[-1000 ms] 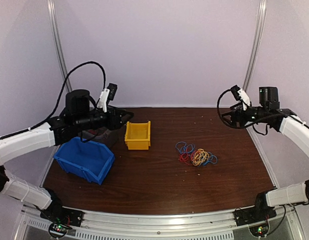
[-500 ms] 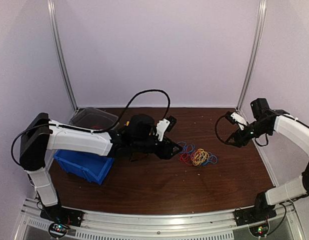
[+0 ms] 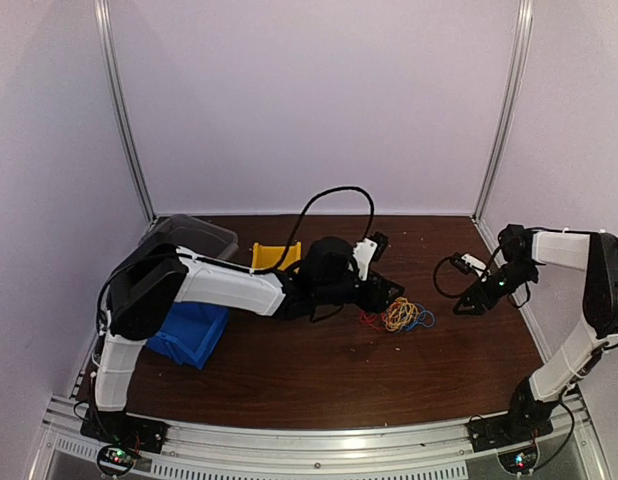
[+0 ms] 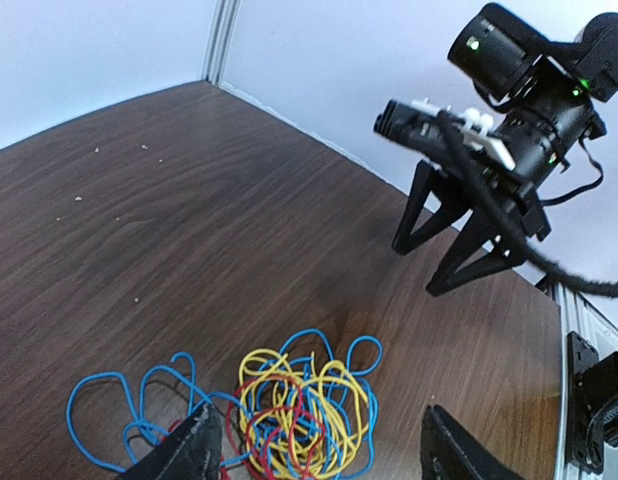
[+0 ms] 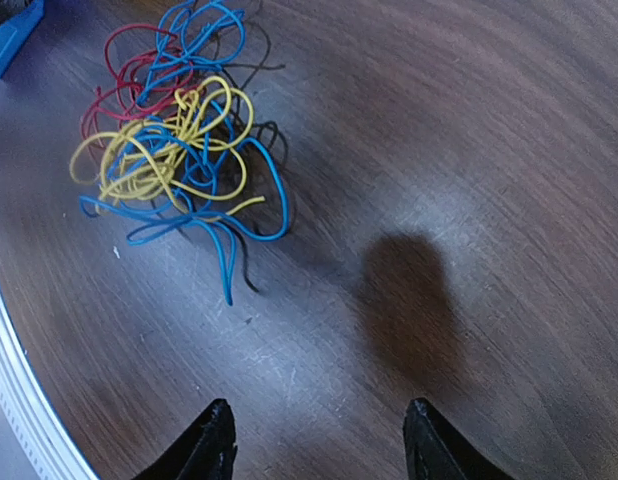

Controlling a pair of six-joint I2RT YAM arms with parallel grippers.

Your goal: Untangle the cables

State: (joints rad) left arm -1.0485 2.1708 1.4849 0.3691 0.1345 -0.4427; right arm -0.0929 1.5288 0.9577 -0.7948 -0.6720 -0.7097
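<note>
L gripper [image 4: 319, 440] spread wide, right over tangled cables [image 4: 289, 395]; R gripper [image 5: 320, 430] spread too, hovering beside them above table [image 5: 469, 150].

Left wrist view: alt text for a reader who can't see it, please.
A tangle of red, blue and yellow cables lies on the brown table, framed between the left gripper's open fingers. Beyond it the right gripper points down at the table, also open.

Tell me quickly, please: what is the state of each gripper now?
Left gripper: open, holding nothing, close to the cables.
Right gripper: open, holding nothing.
</note>
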